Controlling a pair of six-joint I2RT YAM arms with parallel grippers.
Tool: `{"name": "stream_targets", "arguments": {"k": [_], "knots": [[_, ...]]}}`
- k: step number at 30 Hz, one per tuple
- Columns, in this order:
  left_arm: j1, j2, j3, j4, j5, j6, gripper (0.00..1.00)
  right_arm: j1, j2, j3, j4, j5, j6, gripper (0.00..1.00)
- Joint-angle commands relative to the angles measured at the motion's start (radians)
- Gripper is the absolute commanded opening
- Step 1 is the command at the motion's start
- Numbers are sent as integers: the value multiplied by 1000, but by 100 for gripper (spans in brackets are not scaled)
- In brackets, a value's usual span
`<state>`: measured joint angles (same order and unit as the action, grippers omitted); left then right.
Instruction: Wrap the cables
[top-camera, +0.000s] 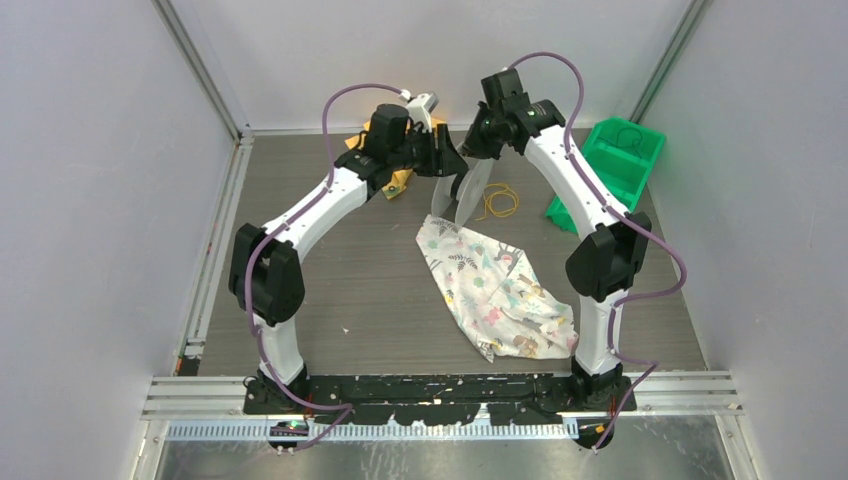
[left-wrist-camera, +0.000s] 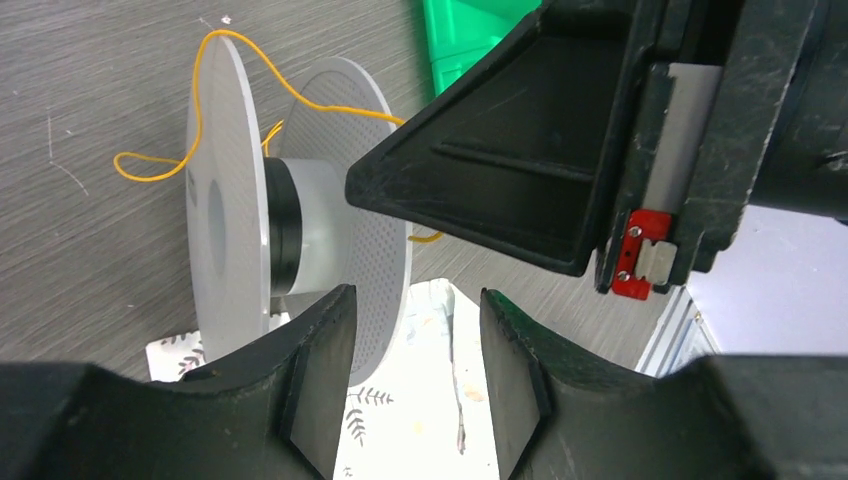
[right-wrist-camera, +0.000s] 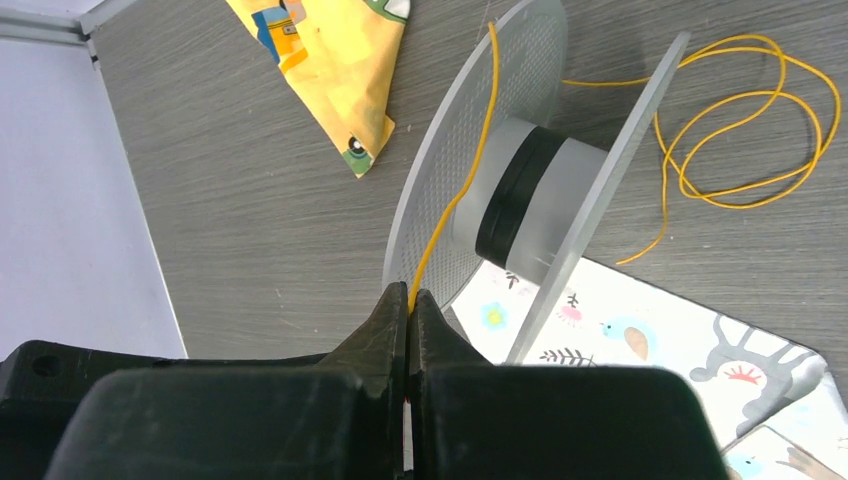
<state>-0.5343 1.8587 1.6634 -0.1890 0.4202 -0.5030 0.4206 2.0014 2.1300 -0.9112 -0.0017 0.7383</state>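
A translucent spool (top-camera: 463, 190) with two wide discs and a black-banded hub stands on its rims at the back middle of the table. The thin yellow cable (top-camera: 498, 202) lies in loose loops to its right. My right gripper (right-wrist-camera: 410, 296) is shut on one end of the cable (right-wrist-camera: 489, 100), which runs up over the rim of the near disc of the spool (right-wrist-camera: 530, 195). My left gripper (left-wrist-camera: 410, 345) is open, its left finger (left-wrist-camera: 320, 370) close beside the lower rim of one disc of the spool (left-wrist-camera: 300, 230). Cable (left-wrist-camera: 330, 106) drapes over only the left disc.
A patterned white cloth (top-camera: 495, 290) lies in front of the spool, partly under it. A yellow printed cloth (top-camera: 398, 183) lies under my left arm. A green bin (top-camera: 620, 160) stands at the back right. The right gripper body (left-wrist-camera: 560, 150) hangs close over the spool.
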Motion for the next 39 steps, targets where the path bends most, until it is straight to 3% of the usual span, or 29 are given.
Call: {"name": "stream_targets", "arguments": {"k": [1, 9, 20, 25, 27, 28, 31, 35, 39], "knots": [[2, -34, 29, 76, 33, -30, 50, 12, -24, 38, 42, -29, 28, 1], [0, -27, 34, 88, 22, -41, 48, 19, -13, 51, 51, -52, 37, 1], [0, -30, 30, 106, 12, -51, 21, 25, -25, 25, 60, -65, 35, 1], [0, -47, 6, 145, 12, -73, 1, 24, -32, 10, 69, -68, 34, 1], [1, -53, 1, 143, 11, -65, 1, 25, -42, 1, 73, -68, 32, 1], [1, -56, 2, 134, 9, -57, 0, 25, -49, -5, 82, -68, 31, 6], [2, -62, 0, 101, -9, -31, 0, 25, -61, -17, 93, -66, 23, 36], [3, -71, -10, 82, -22, -16, 1, 23, -66, -21, 88, -64, 19, 51], [5, -79, -21, 77, -24, -7, 1, 23, -73, -30, 92, -66, 18, 54]]}}
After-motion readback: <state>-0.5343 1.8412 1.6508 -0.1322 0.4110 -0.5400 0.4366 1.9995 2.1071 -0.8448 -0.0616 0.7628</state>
